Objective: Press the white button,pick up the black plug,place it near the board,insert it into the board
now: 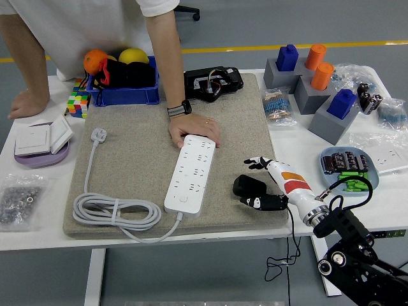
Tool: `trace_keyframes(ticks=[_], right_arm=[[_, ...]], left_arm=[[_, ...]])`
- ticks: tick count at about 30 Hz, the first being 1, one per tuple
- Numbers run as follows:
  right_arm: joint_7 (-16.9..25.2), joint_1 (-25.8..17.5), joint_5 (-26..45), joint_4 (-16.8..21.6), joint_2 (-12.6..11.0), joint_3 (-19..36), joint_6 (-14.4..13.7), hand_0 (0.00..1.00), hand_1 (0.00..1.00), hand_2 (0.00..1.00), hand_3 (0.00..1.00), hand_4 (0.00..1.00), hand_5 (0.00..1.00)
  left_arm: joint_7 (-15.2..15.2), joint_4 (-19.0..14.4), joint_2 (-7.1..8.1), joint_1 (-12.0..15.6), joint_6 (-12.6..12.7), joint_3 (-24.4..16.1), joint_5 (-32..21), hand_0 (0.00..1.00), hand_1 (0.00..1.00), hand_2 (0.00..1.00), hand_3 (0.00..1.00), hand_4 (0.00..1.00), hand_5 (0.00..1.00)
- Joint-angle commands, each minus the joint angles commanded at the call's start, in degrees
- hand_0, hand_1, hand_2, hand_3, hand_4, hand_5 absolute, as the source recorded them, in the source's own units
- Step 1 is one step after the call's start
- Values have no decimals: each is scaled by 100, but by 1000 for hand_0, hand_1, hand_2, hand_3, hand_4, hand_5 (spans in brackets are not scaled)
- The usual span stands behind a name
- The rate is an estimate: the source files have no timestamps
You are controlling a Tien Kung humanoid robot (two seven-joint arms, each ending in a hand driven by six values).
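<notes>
the right hand (266,185) reached in from the lower right corner, its white-and-orange forearm angled up and left over the grey felt mat (134,153). its fingers were open on either side of the black plug (250,187), with the upper fingers just above the plug and the thumb side just under it near the mat's near right part; they had not yet closed on it. the plug lay on the mat, to the right of the white power strip (191,173) and apart from it, with a thin black cable (292,236) trailing from it over the table's near edge.

the power strip lay lengthwise on the mat, its far end under a person's hand (191,131), which pressed flat on it; a dark watch sat on that wrist. the strip's own white cord (115,210) was coiled at the mat's near left, ending in a white plug (98,134) farther back on the left. the person's other hand (25,103) rested on the white table (38,223) at far left.

a blue bin (124,92) holding fruit stood at the far left of the mat, with a colour cube (77,103) beside it. grey blocks with blue and orange pegs (312,80) stood at far right. a blue dish of small parts (347,169) sat right of the mat.
</notes>
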Motion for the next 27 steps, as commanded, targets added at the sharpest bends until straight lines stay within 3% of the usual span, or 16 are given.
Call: trace_keyframes(ticks=[2, 3, 21, 22, 27], right_arm=[[72, 6, 47, -41, 5, -21, -54, 656, 659, 644, 691, 975, 146], [130, 12, 80, -86, 13, -51, -103, 623, 629, 614, 644, 942, 105], [356, 90, 234, -407, 68, -221, -369, 553, 582, 571, 614, 900, 90], [370, 92, 241, -414, 68, -223, -379, 462, 488, 526, 591, 866, 65], [527, 106, 306, -438, 71, -255, -447, 462, 488, 526, 591, 866, 65]], left_arm=[[0, 0, 0, 0, 0, 6, -5, 625, 631, 640, 695, 586, 376], [-4, 0, -1, -3, 0, 21, -20, 625, 632, 640, 694, 586, 376], [-5, 0, -6, -13, -2, 35, -26, 625, 631, 640, 694, 587, 374], [-5, 0, -6, -15, -2, 37, -28, 625, 631, 640, 695, 587, 375], [-4, 0, -10, -11, -2, 33, -24, 625, 631, 640, 695, 587, 375]])
